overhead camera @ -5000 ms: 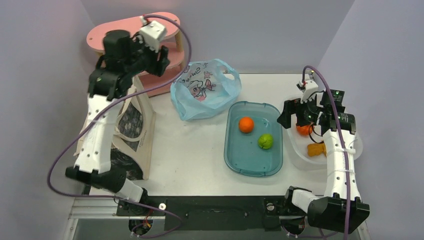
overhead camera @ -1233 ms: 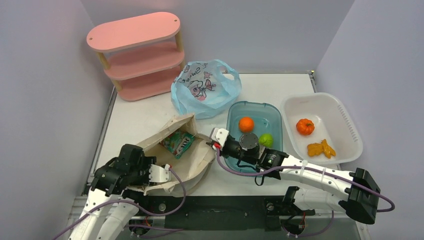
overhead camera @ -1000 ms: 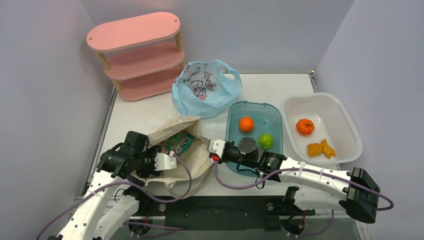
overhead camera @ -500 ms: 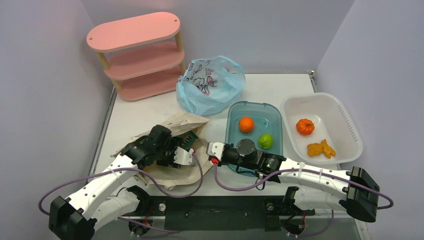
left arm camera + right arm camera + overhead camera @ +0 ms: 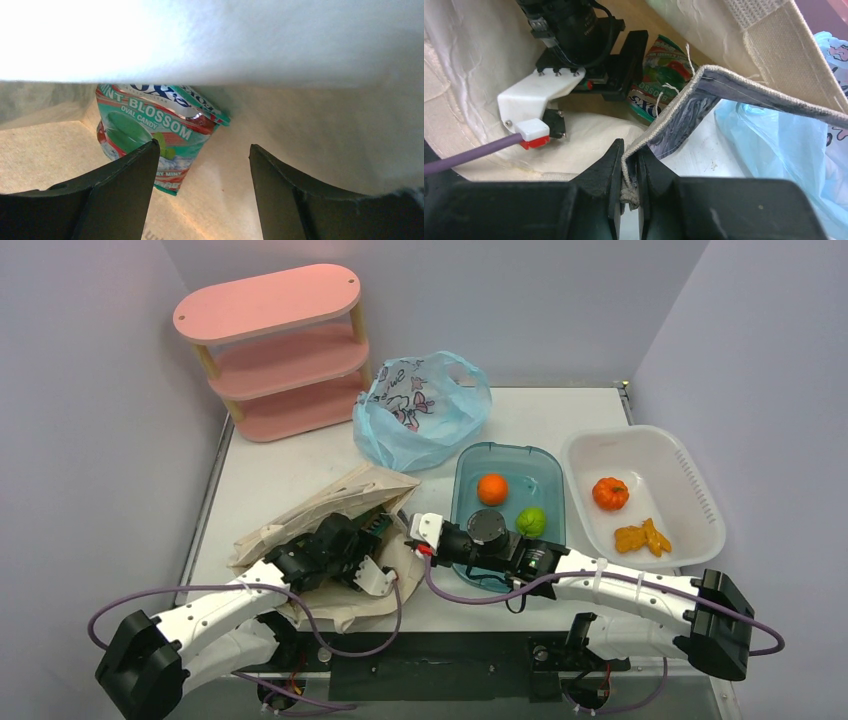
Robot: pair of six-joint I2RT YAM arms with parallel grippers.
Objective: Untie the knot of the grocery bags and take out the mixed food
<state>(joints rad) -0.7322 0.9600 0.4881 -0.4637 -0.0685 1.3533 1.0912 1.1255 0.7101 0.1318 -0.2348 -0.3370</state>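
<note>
Far left of the desk [image 5: 300, 455]: pink shelf [image 5: 275, 350]. Near left: canvas tote [image 5: 330, 495], slumped on its side, mouth facing right. Inside the mouth: left end effector [image 5: 202, 150], released, jaws apart and gripping nothing. Just ahead of those jaws: snack packet [image 5: 155, 127] (green, white and red print), flat on the tote's inner wall. At the tote's rim: right end effector [image 5: 630, 152], clenched on the fabric edge, holding it raised. Far centre, beside the shelf: grocery bag [image 5: 420, 410], light blue, apart from both arms. Right of centre: teal tub [image 5: 505, 450], containing orange fruit [image 5: 492, 489] and green fruit [image 5: 531, 522]. Far right: white basin [image 5: 690, 490].
</note>
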